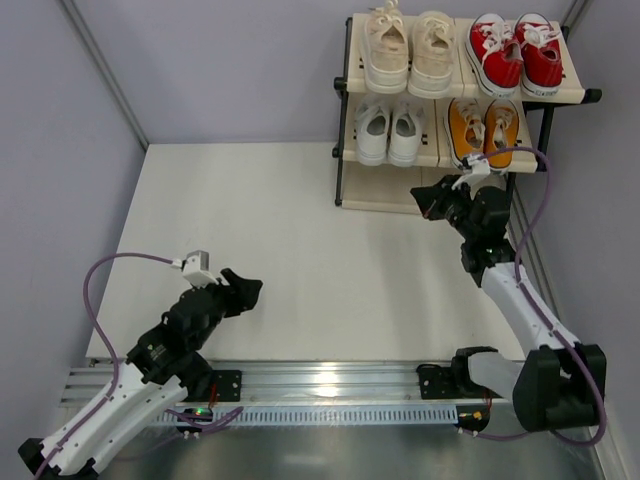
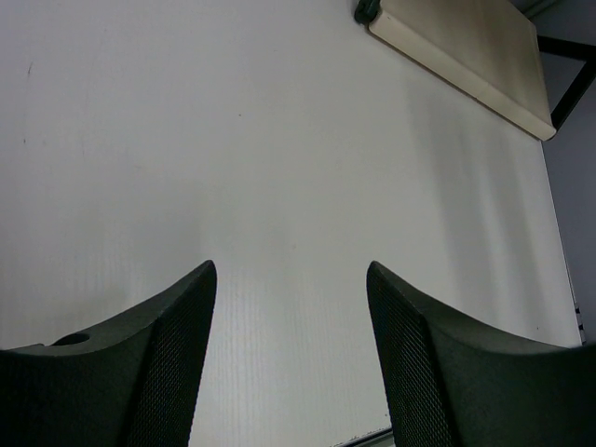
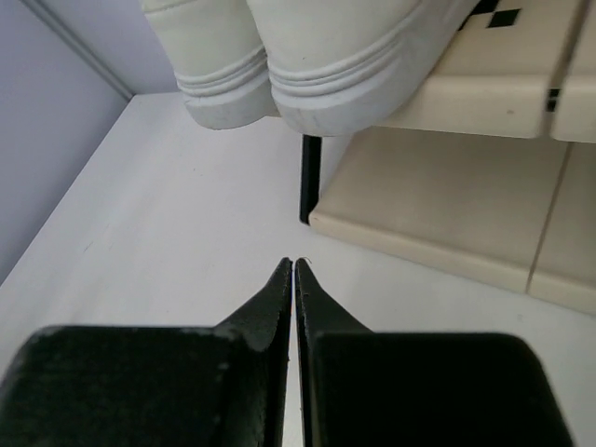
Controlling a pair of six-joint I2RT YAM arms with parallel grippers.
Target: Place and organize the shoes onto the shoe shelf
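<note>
left jaws wide | right jaws closed, empty | shoe shelf bottom tier partly hidden

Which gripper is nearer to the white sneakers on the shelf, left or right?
Right. The right gripper is shut, just in front of the shelf, lower than the white sneakers. The left gripper is open, far away over the table's near left part.

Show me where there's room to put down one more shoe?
The bottom tier of the shoe shelf looks bare, under the white sneakers. The table is open from the left gripper up to the shelf. Crowded: cream-beige sneakers and red sneakers fill the top tier, orange-yellow sneakers sit beside the white ones, and the right gripper is near the shelf's foot.
</note>
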